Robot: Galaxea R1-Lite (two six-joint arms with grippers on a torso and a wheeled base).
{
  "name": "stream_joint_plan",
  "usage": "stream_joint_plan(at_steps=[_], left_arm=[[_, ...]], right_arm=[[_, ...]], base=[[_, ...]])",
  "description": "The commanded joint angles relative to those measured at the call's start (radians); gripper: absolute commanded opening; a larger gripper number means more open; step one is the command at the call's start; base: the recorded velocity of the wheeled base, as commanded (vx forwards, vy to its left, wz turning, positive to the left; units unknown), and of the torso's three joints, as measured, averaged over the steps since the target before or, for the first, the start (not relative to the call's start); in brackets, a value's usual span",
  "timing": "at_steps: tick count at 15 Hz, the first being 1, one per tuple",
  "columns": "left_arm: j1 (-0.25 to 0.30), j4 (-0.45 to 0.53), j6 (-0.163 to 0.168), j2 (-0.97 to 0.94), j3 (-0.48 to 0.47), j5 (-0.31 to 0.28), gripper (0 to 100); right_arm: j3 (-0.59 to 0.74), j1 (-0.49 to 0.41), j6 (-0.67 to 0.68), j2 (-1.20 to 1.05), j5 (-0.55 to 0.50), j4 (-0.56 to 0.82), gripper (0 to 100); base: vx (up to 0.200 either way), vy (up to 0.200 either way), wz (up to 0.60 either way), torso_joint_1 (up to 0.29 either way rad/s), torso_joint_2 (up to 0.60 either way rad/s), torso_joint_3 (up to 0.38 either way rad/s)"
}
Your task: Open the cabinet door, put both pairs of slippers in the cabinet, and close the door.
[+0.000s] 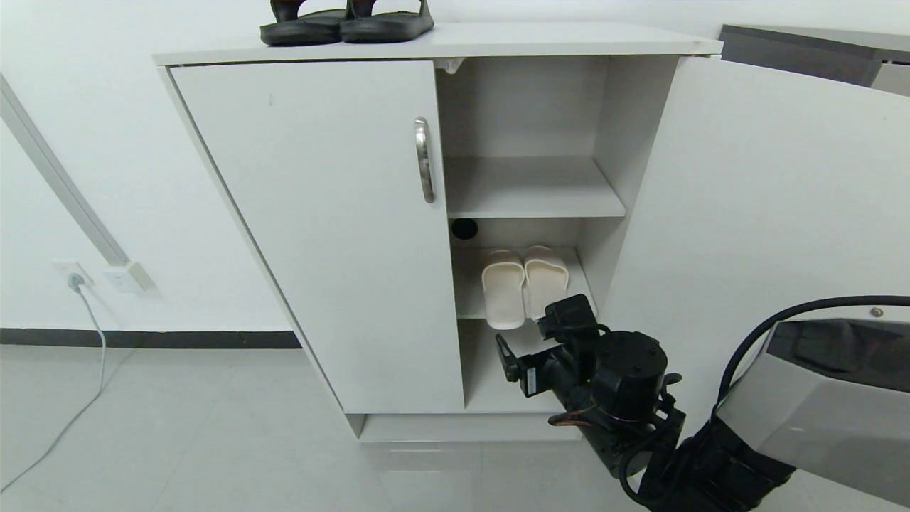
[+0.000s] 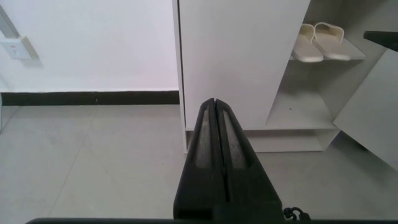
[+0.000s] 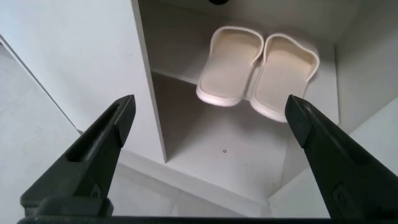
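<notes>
**Black pair sits up and left of the open right jaws**

Nearest the camera, the left gripper [image 2: 214, 103] hangs low over the floor [image 2: 93, 162]. Its jaws are clenched together on nothing and point at the foot of the closed left door [image 1: 320, 235].

Further in, at the lower centre-right of the head frame, the right gripper [image 3: 209, 104] is at the mouth of the cabinet [image 1: 569, 41], beside the swung-out right door [image 1: 753, 199]. Its jaws are spread wide and released, with nothing between them.

Just beyond them the white slippers [image 1: 525, 286] lie on the middle shelf [image 1: 469, 302], side by side and touching, long axes running front to back. That pair looks already stowed.

Farthest off, at the top left of the head frame, the black slippers [image 1: 347, 23] rest on the cabinet's top above the closed door. They are side by side with their ends at the front edge, and their long axes seem to run toward the wall, though the frame cuts them off.

From the right jaws the black pair lies well above and to the left. It is on the left arm's side, but that arm is much lower, so the right arm is probably the nearer one.
</notes>
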Motion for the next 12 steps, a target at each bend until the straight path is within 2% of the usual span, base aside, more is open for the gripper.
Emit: stream_joint_plan(at_steps=[1, 12], left_arm=[[0.0, 0.0, 0.0, 0.001, 0.0, 0.0, 0], [0.0, 0.0, 0.002, 0.001, 0.0, 0.0, 0]], right_arm=[[0.009, 0.001, 0.0, -0.001, 0.001, -0.001, 100], [0.01, -0.004, -0.031, 0.005, 0.001, 0.002, 100]], base=[[0.0, 0.2, 0.0, 0.002, 0.0, 0.007], [0.0, 0.2, 0.0, 0.005, 0.0, 0.004]])
